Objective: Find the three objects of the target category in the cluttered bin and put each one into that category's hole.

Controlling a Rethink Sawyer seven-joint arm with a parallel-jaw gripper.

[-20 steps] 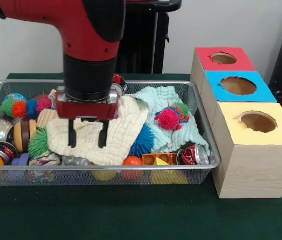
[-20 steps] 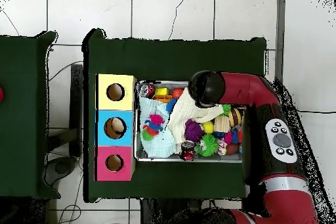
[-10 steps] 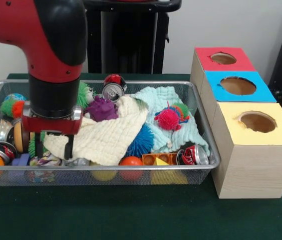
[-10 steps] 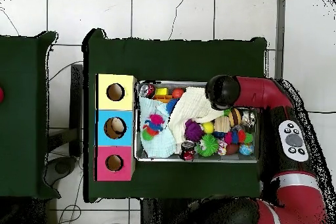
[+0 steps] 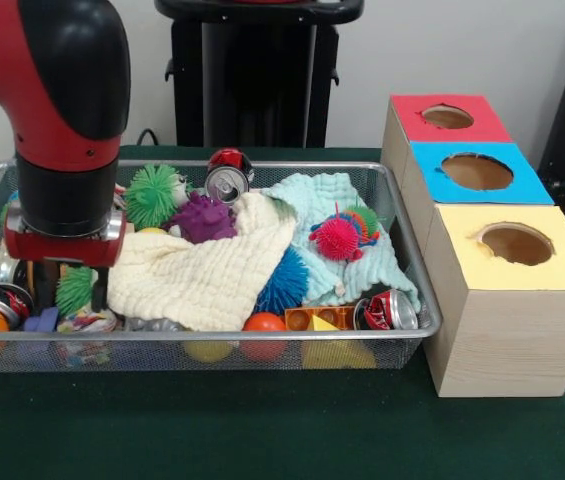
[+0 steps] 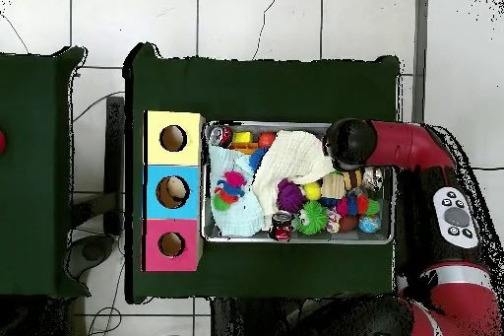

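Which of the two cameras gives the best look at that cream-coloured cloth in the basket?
The overhead view: the cream cloth shows nearly whole, spread across the basket. In the front view the cloth lies foreshortened, with the robot arm covering its edge on one side.

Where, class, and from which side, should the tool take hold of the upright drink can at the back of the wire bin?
Probably the can is best gripped across its round side wall, coming from above. It stands clear above the purple spiky ball and cream cloth, top showing.
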